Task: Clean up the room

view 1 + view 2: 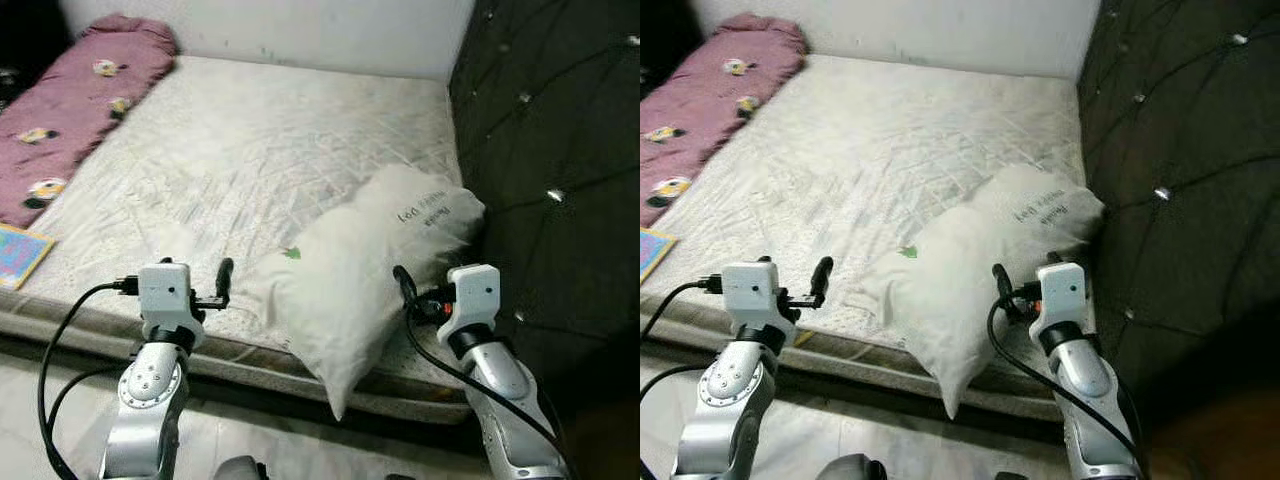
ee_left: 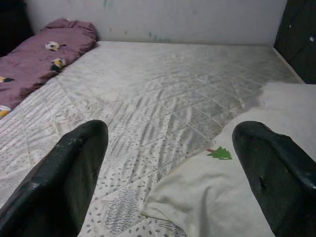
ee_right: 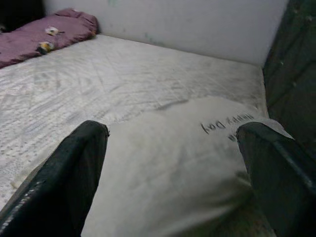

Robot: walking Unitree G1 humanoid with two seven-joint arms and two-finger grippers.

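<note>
A white pillow (image 1: 350,270) with a small green tree and dark lettering lies at the front right corner of the pale quilted mattress (image 1: 250,130), one corner hanging over the front edge. My left gripper (image 1: 224,275) is open at the front edge, just left of the pillow. In the left wrist view its fingers (image 2: 74,168) stand wide apart over the pillow's corner (image 2: 222,197). My right gripper (image 1: 402,280) is also open, close against the pillow's right side, and its fingers (image 3: 74,173) frame the pillow (image 3: 173,168). Neither gripper holds anything.
A maroon quilt (image 1: 70,100) with cartoon patches lies along the mattress's left side. A colourful flat item (image 1: 20,255) sits at the front left edge. A dark tufted headboard (image 1: 550,150) rises on the right, and a white wall (image 1: 300,25) stands behind.
</note>
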